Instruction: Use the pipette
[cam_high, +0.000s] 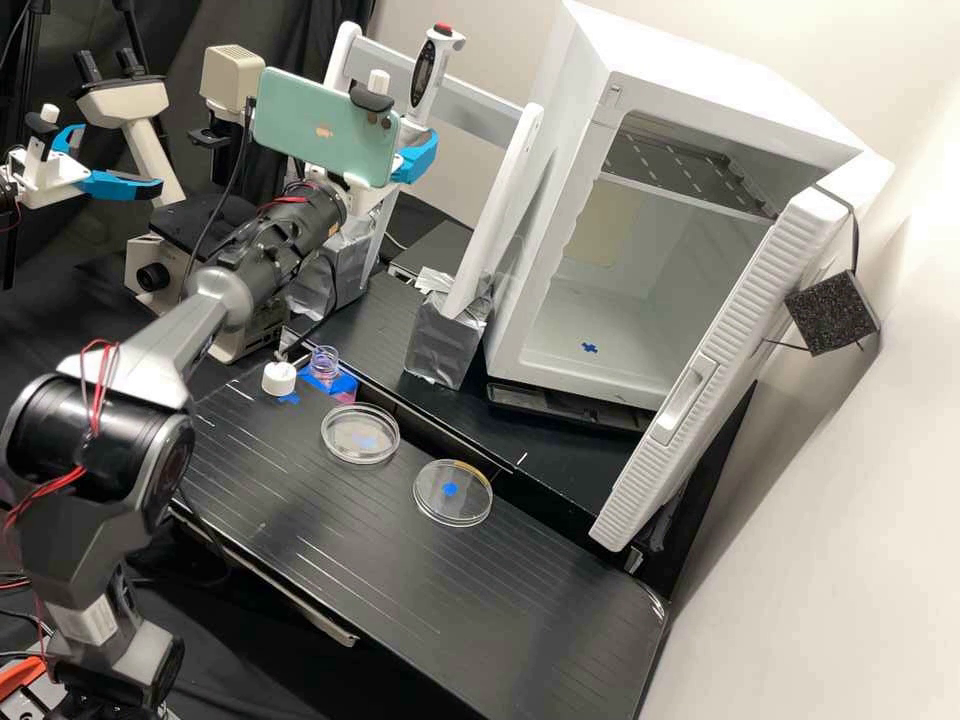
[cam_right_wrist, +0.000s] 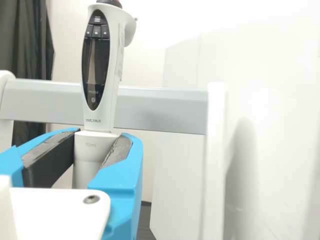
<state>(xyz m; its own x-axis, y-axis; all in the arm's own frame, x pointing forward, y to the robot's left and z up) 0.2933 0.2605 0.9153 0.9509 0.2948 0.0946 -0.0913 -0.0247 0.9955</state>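
Clock directions below are taken from the centre of the high view. We find the hand just before 12 o'clock, closed on the white pipette. In the wrist view its dark-padded blue fingers clasp the grey-white section below the handle, one on either side. The pipette is near upright with a slight lean, red button uppermost, its dark display facing the wrist camera. It is at the grey crossbar of the rack; we cannot tell whether it also bears on it. A mint-green phone is mounted by the hand at 11 o'clock.

On the black table we record a clear dish at 8 o'clock and a second dish near 6 o'clock, apart, each over a blue mark. An uncapped bottle is at 9 o'clock, with a white cap just beside it, farther out. The white cabinet is at 2 o'clock, door open. We note a microscope between 9 and 10 o'clock.
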